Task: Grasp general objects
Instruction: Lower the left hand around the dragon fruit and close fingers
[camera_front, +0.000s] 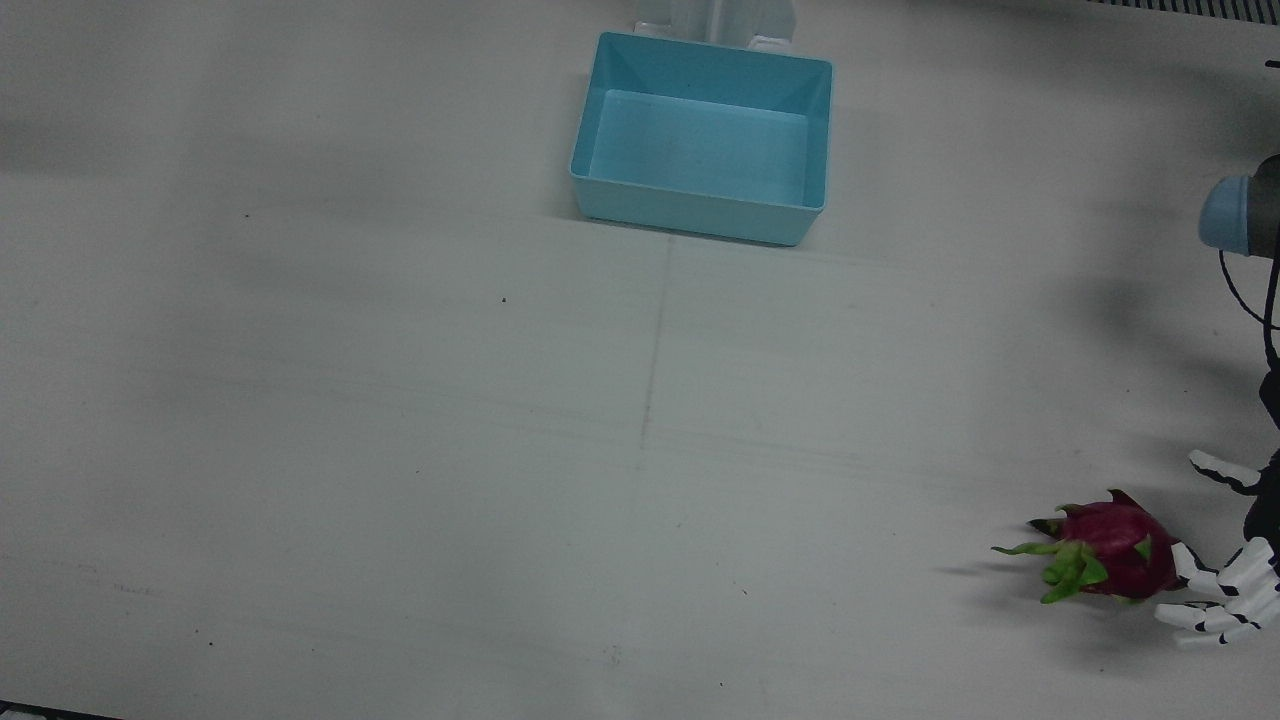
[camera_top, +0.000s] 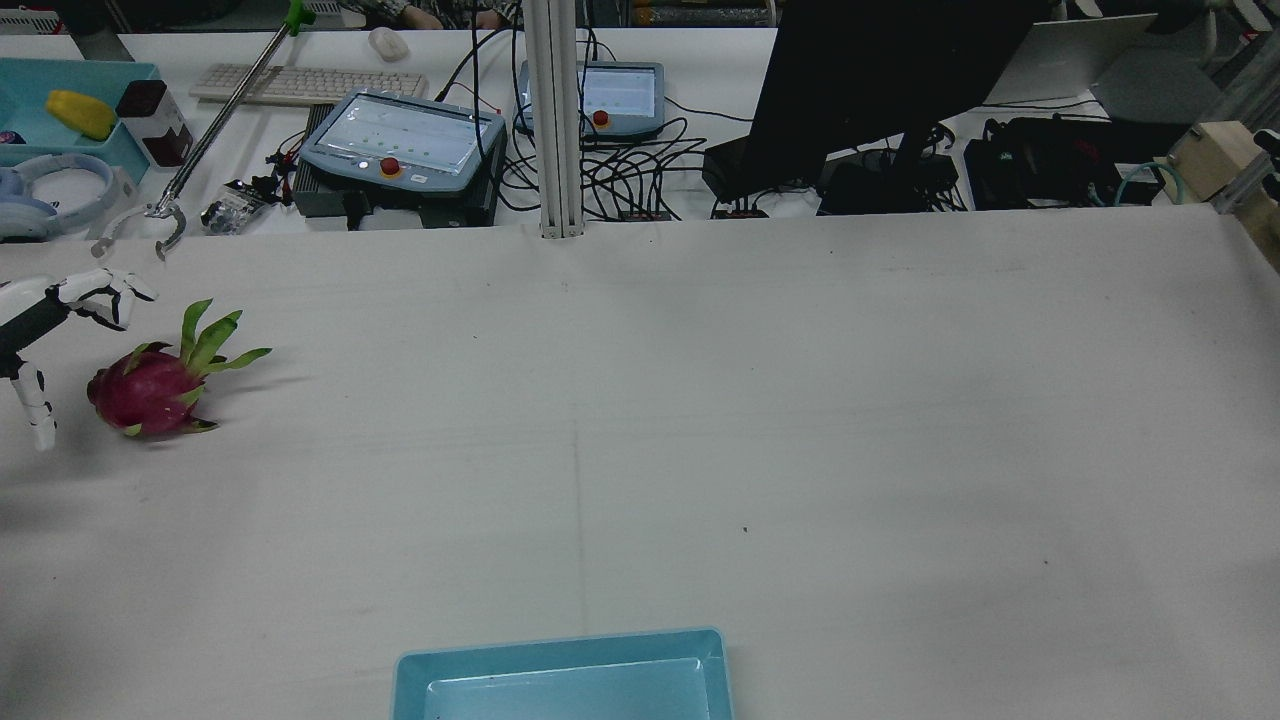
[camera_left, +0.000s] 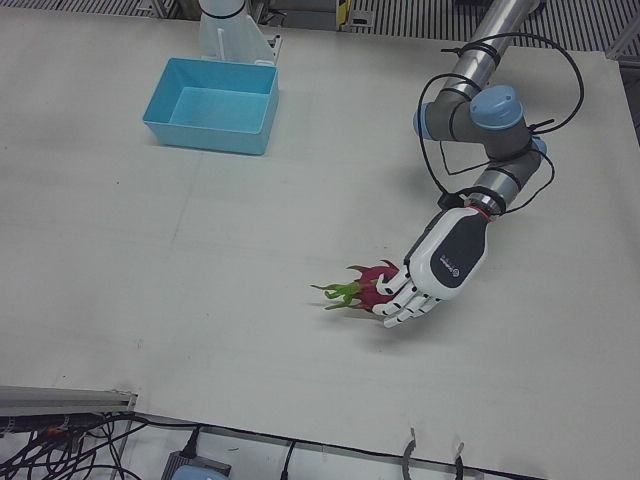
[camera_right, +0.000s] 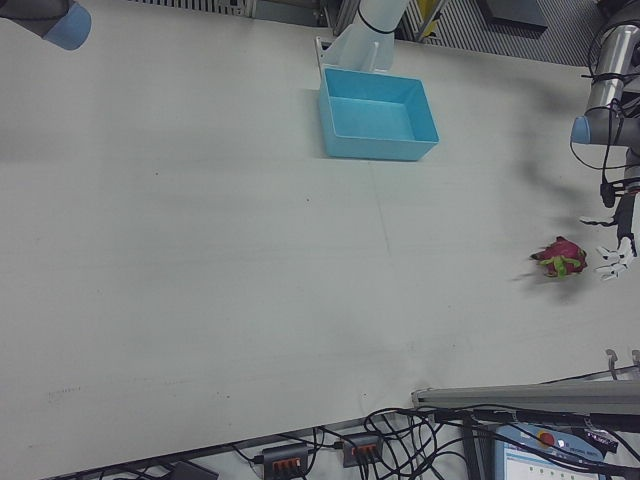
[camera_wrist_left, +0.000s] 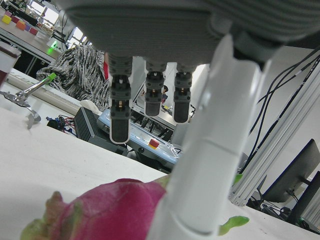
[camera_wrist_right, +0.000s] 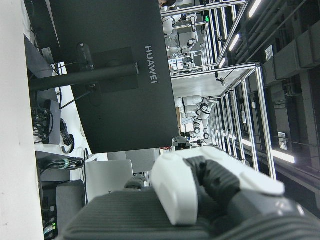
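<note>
Down at the near corner of the white bench (camera_front: 400, 400), on our left side, we see the magenta dragon fruit with green leafy scales (camera_front: 1110, 550) lying on its side. Its leafy tip points toward the middle of the bench and its rounded red body faces our left hand (camera_left: 432, 270).

That white-and-black left hand sits just beside the fruit, with its fingers (camera_front: 1225, 600) spread apart around the fruit's rounded end. In the front view one finger reaches out on the far side of the fruit while the others lie on the near side, very close to the red skin; we cannot tell whether any of them actually touches it. The fruit rests on the bench and the fingers have not closed on it. In the left hand view the fruit fills the lower part of the picture, below the dangling fingers.

Our right hand (camera_wrist_right: 200, 195) shows only in its own view, as a white and grey shell seen close up; from that we cannot tell whether its fingers are open or closed.

We also see the light blue rectangular plastic bin (camera_front: 700, 140), well apart from the fruit, standing at the robot's edge of the bench near the middle.
</note>
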